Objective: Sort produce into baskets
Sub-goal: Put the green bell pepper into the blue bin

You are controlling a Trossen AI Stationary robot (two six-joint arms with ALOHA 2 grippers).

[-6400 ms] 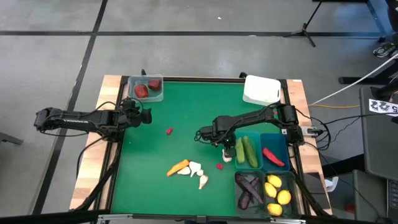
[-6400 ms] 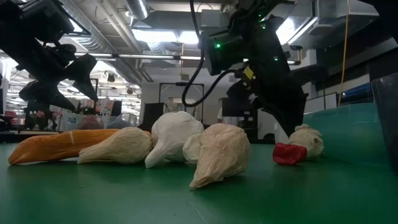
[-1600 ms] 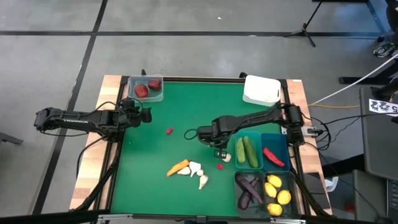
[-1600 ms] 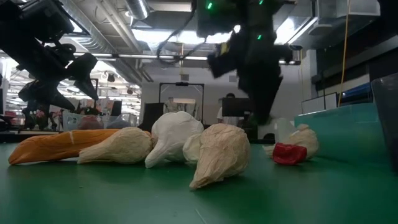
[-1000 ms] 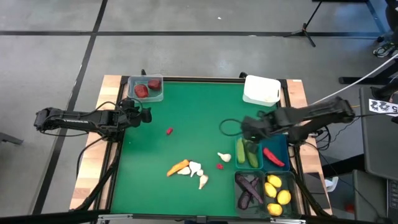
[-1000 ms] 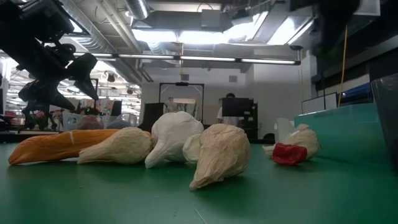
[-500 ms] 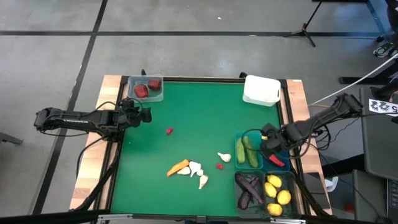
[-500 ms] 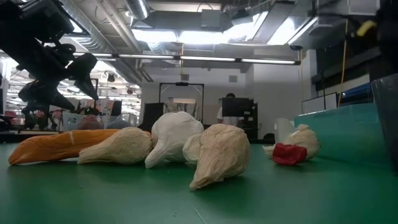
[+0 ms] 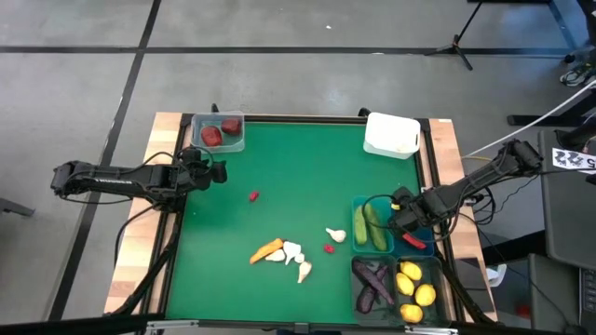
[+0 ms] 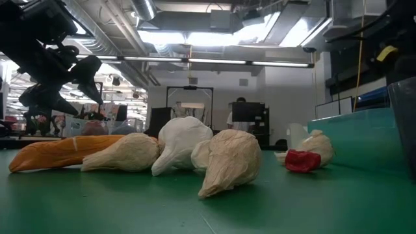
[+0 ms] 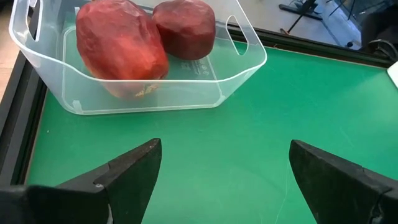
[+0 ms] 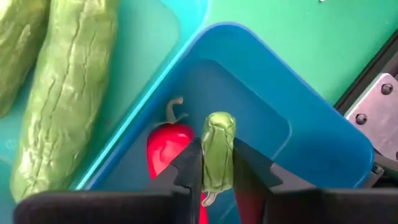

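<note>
My right gripper point(image 9: 399, 220) hovers over the far-right teal bin point(image 12: 311, 124) and is shut on a small green piece point(image 12: 217, 146). A red pepper point(image 12: 166, 149) lies in that bin. Two green cucumbers point(image 9: 370, 226) lie in the teal bin beside it. My left gripper point(image 11: 227, 180) is open and empty near the table's left edge, just short of the clear bin point(image 11: 236, 68) with two dark red round pieces point(image 11: 121, 46). An orange carrot point(image 9: 267, 249), white garlics point(image 9: 295, 257) and two small red pieces point(image 9: 328, 247) lie on the green mat. My right gripper pinches the green piece point(image 12: 217, 134) between its two fingers. The fingers point down into the teal bin from above. The red pepper in the bin shows below the fingers point(image 12: 203, 202). The piece is clear of the bin floor.
A white bin point(image 9: 391, 133) stands at the far right corner. Two dark bins at the near right hold purple eggplants point(image 9: 372, 282) and yellow lemons point(image 9: 414, 290). One garlic point(image 9: 335, 234) lies alone near the cucumber bin. People and equipment show in the room beyond the table.
My right gripper has gone toward the table's right edge, from the lone garlic beside the cucumber bin to above the teal bin with the pepper. The produce on the mat has stayed put.
</note>
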